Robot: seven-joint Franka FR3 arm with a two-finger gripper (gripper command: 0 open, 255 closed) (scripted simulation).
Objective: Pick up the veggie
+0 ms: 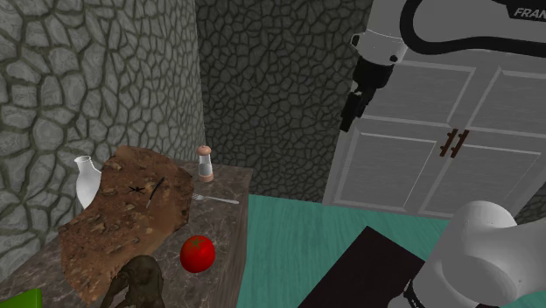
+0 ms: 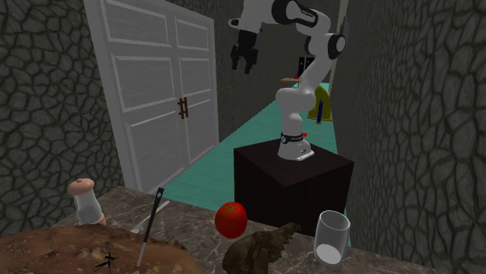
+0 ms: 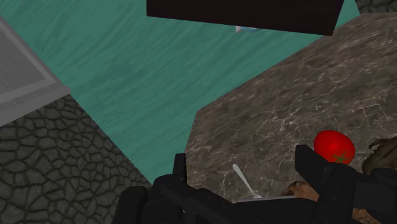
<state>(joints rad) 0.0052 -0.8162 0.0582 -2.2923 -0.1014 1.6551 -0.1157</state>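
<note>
The black gripper (image 3: 243,156) hung high in the air, well apart from the counter (image 3: 280,95), its fingers spread wide with nothing between them. The red tomato (image 3: 334,146) sat on that brown marbled top, between a fork (image 3: 245,181) and a dark figurine (image 1: 140,278). Being round, it had no clear long axis. Its green stem star showed on the side toward the gripper.

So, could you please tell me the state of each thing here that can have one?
Tomato: whole, resting on the counter, not held.
Jaws: open, empty, raised well clear of the counter.
Double doors: shut.
Shaker: upright.
Glass: upright.
Vase: upright.
Fork: lying flat on the counter.
</note>
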